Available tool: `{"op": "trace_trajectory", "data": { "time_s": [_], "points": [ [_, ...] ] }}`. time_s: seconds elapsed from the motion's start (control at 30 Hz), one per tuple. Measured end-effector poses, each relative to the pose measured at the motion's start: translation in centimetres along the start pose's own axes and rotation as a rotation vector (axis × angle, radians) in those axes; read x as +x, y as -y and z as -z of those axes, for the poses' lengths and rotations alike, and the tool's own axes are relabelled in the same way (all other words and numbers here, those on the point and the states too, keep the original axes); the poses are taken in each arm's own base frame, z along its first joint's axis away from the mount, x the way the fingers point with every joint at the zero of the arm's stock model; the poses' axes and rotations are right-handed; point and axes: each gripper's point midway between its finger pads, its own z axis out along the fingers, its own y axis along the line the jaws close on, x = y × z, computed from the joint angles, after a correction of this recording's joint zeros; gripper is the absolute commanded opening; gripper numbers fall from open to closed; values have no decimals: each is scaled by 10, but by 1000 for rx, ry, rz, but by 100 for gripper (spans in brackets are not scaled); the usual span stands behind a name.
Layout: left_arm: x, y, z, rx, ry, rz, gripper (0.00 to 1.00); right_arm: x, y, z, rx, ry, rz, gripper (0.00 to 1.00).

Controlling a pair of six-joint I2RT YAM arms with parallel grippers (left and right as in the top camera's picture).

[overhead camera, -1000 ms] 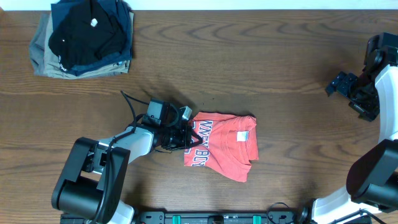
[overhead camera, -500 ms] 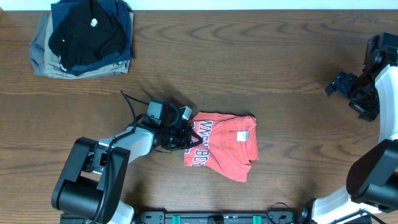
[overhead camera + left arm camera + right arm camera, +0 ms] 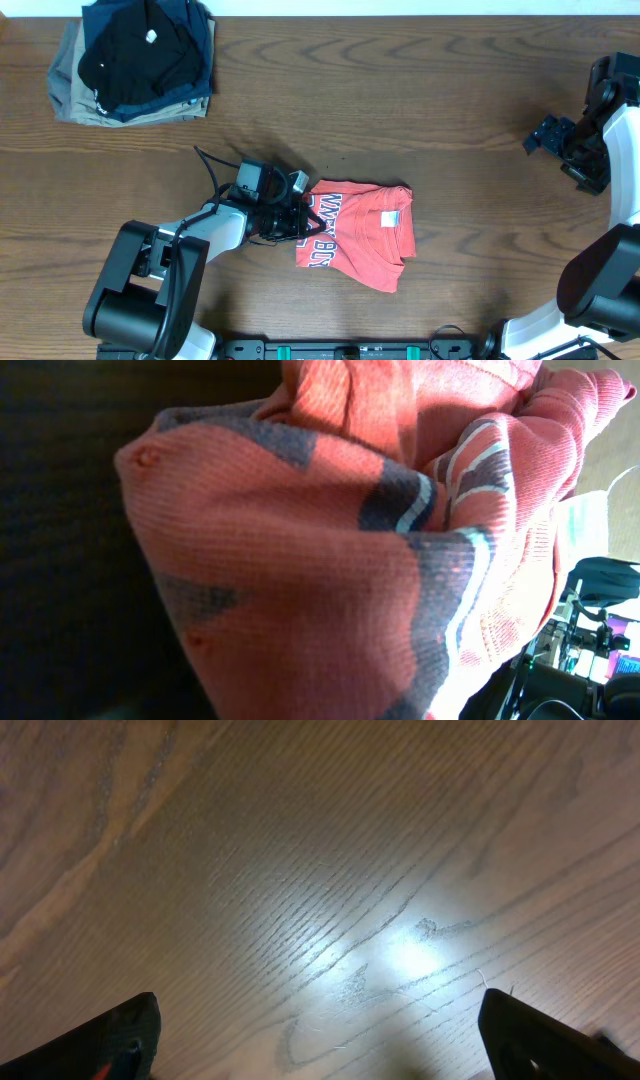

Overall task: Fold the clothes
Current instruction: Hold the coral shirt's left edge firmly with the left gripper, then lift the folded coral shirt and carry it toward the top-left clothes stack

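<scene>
The clothes [image 3: 365, 235], a coral-red T-shirt, lie as a small folded bundle on the wooden table [image 3: 420, 90], front of centre, with lettering showing along the left part and a white label on top. My left gripper [image 3: 297, 218] rests low at the bundle's left edge, shut on the cloth there. In the left wrist view the red knit of the clothes [image 3: 300, 560] with dark, pale-edged lettering fills the frame and hides the fingers. My right gripper [image 3: 548, 135] hovers open at the far right, well away from the shirt; in its wrist view the right gripper [image 3: 320, 1050] spans bare wood.
A stack of folded garments [image 3: 135, 60], black on navy on grey, sits at the back left corner. A black cable [image 3: 212, 170] loops from the left wrist. The right arm's body [image 3: 615, 130] stands at the table's right edge.
</scene>
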Motion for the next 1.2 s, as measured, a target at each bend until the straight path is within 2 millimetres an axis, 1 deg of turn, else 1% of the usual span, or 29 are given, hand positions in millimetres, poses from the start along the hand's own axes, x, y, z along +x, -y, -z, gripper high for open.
{"op": "trace_trajectory", "data": {
  "time_s": [1.2],
  "points": [
    [-2, 0, 1, -14, -8, 29, 6, 0, 0, 0, 0, 0, 0, 99]
  ]
}}
